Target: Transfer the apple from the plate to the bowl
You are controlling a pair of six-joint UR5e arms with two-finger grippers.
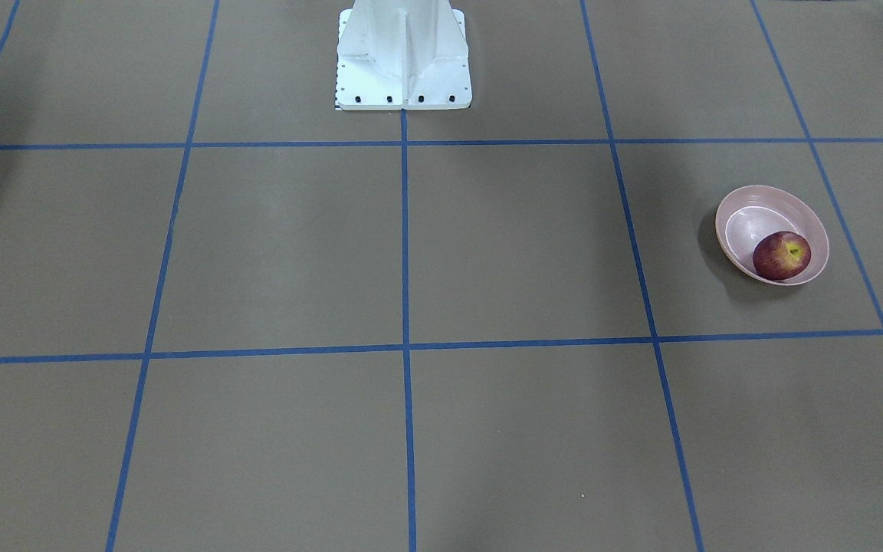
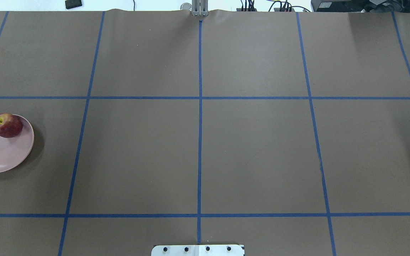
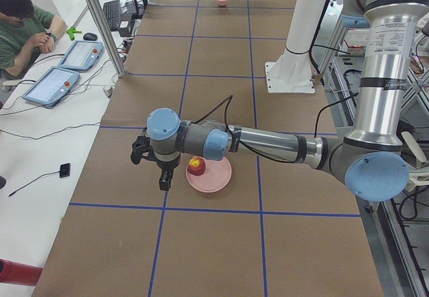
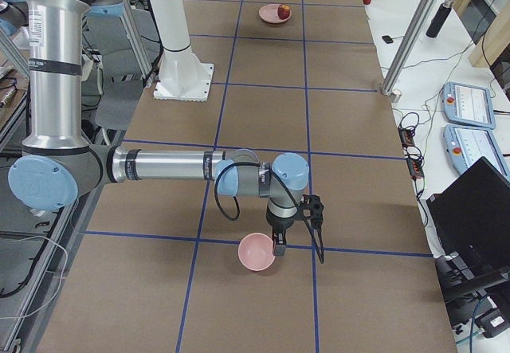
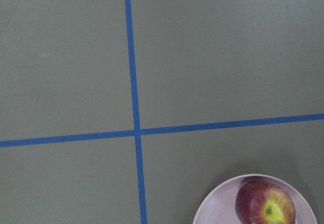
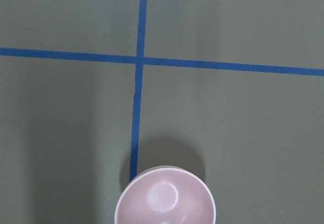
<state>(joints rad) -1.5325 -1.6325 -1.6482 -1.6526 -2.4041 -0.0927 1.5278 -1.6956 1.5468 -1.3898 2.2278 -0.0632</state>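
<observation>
The dark red apple (image 1: 781,255) lies on the wide pale pink plate (image 1: 748,218), near its rim. Both also show in the overhead view, apple (image 2: 6,125) on plate (image 2: 2,153), and in the left wrist view, apple (image 5: 265,205) on plate (image 5: 215,214). The small pale pink bowl (image 4: 257,252) stands empty at the table's other end, also in the right wrist view (image 6: 164,198). My left gripper (image 3: 150,168) hangs above the table beside the plate (image 3: 218,176). My right gripper (image 4: 300,249) hangs just beside the bowl. I cannot tell whether either is open or shut.
Brown table with a grid of blue tape lines (image 2: 200,106). The white robot base (image 1: 403,57) stands at the middle of the robot's side. A person sits at a side desk (image 3: 27,22) with tablets. An upright post (image 4: 406,42) stands on the operators' side.
</observation>
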